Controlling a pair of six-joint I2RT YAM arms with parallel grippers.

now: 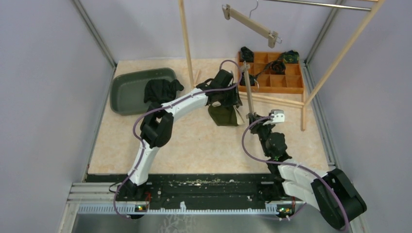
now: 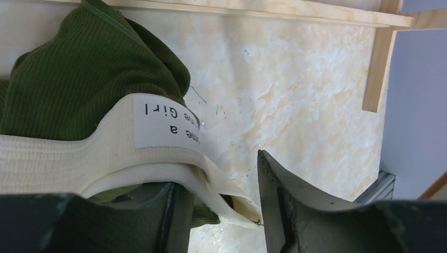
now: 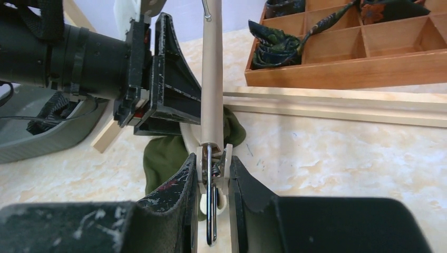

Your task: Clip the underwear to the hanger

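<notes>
The olive-green underwear with a cream waistband lies on the table under my left gripper. The left jaws stand open, with the waistband's corner draped over the left finger and loose in the gap. In the top view the left gripper sits just left of the wooden hanger, which is held up off the table to the right of the underwear. My right gripper is shut on the hanger's near clip, squeezing it. A bit of cream waistband shows beyond that clip. The hanger bar runs away from it.
A wooden compartment tray with dark rolled items stands at the back right. At the back left, a grey bin holds a black garment. A second hanger hangs on the wooden rack, whose base rail crosses behind.
</notes>
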